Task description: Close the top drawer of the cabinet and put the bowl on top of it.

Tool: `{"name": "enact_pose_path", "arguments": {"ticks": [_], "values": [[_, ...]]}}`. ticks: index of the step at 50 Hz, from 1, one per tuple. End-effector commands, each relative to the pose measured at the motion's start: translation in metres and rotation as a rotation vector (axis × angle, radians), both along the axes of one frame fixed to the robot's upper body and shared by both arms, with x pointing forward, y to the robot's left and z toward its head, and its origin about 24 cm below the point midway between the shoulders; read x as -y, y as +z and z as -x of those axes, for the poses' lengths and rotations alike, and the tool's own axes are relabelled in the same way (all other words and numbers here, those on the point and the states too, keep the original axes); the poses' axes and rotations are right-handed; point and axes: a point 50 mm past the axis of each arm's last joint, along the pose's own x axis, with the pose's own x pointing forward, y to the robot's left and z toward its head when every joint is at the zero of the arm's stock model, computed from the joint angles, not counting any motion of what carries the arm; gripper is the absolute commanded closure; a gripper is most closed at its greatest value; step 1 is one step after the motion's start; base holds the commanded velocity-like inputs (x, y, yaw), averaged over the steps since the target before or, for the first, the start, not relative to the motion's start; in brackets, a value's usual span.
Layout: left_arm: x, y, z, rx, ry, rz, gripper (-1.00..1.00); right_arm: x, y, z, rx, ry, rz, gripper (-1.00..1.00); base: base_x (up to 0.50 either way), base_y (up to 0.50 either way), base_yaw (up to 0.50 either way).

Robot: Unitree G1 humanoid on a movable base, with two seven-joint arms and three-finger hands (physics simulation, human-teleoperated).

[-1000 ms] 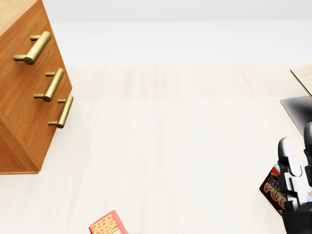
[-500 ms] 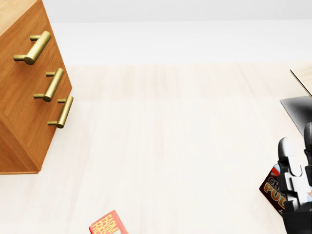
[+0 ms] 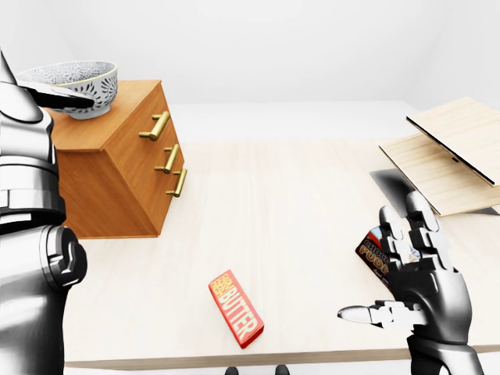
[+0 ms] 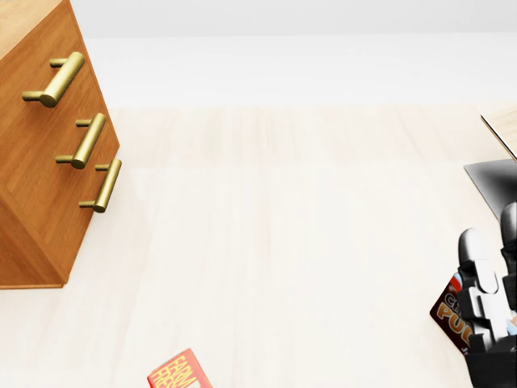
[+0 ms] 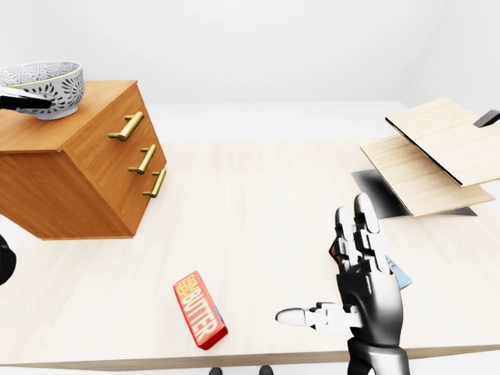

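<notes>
Bare sim room imo: white walls (image 3: 312, 47), pale table (image 3: 297, 203) w/ cabinet (image 3: 117, 183) at 10 o'clock, butter box (image 3: 235, 308) at 6.

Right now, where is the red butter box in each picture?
Left-eye view: the butter box lies low down, just left of the middle.
Head view: only a red corner pokes up at the bottom edge, left of the middle.
Right-eye view: low down, left of the middle.
Shared landmark: the cabinet with gold handles sits up and to the left of the box in all three views.
</notes>
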Motion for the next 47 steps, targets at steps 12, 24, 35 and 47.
{"name": "enact_pose_path", "arguments": {"ticks": [12,24,35,47], "values": [[0.040,0.044,0.026,0.163,-0.293,-0.157,-1.00,0.000,-0.001,0.000,0.000,0.001,0.002,-1.00,0.00,0.00,0.00],[0.106,0.059,0.110,0.397,-0.818,-0.361,-1.00,-0.002,-0.001,0.000,-0.002,0.002,0.005,-1.00,0.00,0.00,0.00],[0.137,0.025,0.163,0.596,-1.048,-0.327,-1.00,-0.004,-0.003,-0.002,-0.008,0.003,0.009,-1.00,0.00,0.00,0.00],[0.174,-0.009,0.220,0.664,-1.236,-0.373,-1.00,-0.004,-0.003,-0.002,-0.009,0.005,0.012,-1.00,0.00,0.00,0.00]]}}
